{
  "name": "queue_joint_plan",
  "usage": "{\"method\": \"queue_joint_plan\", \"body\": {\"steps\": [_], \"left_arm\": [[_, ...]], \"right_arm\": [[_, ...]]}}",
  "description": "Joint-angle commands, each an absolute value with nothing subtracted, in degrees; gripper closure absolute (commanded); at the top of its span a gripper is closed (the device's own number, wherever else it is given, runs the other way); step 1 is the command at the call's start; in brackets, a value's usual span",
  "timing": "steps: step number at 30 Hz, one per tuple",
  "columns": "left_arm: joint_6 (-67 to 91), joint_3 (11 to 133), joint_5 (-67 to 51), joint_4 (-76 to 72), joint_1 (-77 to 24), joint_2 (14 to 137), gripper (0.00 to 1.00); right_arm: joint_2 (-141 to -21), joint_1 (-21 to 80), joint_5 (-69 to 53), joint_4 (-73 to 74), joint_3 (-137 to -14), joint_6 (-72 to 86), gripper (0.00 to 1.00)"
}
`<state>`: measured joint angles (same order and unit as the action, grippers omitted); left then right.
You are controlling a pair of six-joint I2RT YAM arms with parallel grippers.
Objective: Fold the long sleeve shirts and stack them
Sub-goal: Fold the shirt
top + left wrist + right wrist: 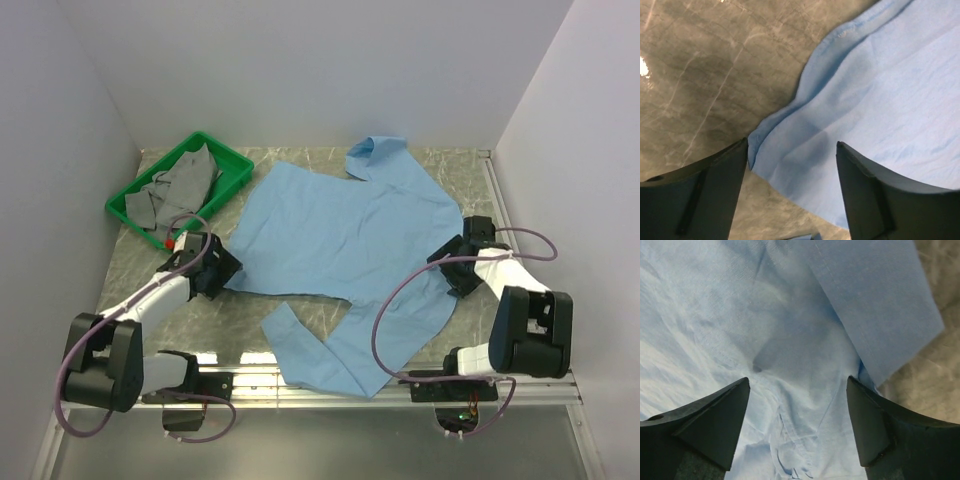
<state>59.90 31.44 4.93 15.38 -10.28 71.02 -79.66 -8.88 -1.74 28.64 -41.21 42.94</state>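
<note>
One light blue long sleeve shirt (pixel 340 235) lies spread on the marble table, its collar (pixel 375 150) at the right side and a sleeve (pixel 305 350) bent across the near edge. My left gripper (pixel 230 268) is open at the shirt's left lower corner. In the left wrist view that gripper (pixel 792 142) has the shirt's corner (pixel 790 165) lying flat on the table between its fingers. My right gripper (pixel 445 262) is open over the shirt's right side. The right wrist view shows this gripper (pixel 798 379) above wrinkled cloth (pixel 805 425), with a flat sleeve band (pixel 875 305) crossing at the upper right.
A green tray (pixel 232 160) at the far left holds crumpled grey cloth (pixel 185 185). White walls close in the table on three sides. A metal rail (pixel 300 385) runs along the near edge between the arm bases.
</note>
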Motion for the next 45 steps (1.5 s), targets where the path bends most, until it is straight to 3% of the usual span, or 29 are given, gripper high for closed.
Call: {"method": "queue_joint_plan", "body": {"steps": [1,4,13,24,45], "left_arm": [[58.71,32.79,3.96,18.18,-10.11,67.24,0.19],[59.06,32.35,4.57,20.21,-10.11,64.34,0.14],[62.66,27.69,1.94,20.74,-10.11,60.73,0.18],[62.49,28.74,0.97,18.19,-10.28,64.16,0.20],[61.26,31.29,1.76,17.93,-10.72,66.36,0.22]], "right_arm": [[-72.96,-9.32,0.18,34.42,-40.96,41.57,0.07],[-67.51,-8.79,0.18,42.24,-39.82,40.35,0.00],[-60.91,-5.19,1.06,56.24,-36.75,40.25,0.04],[-58.80,2.02,-0.96,56.78,-34.98,48.50,0.19],[-53.79,5.89,3.60,49.13,-26.98,67.23,0.21]]}}
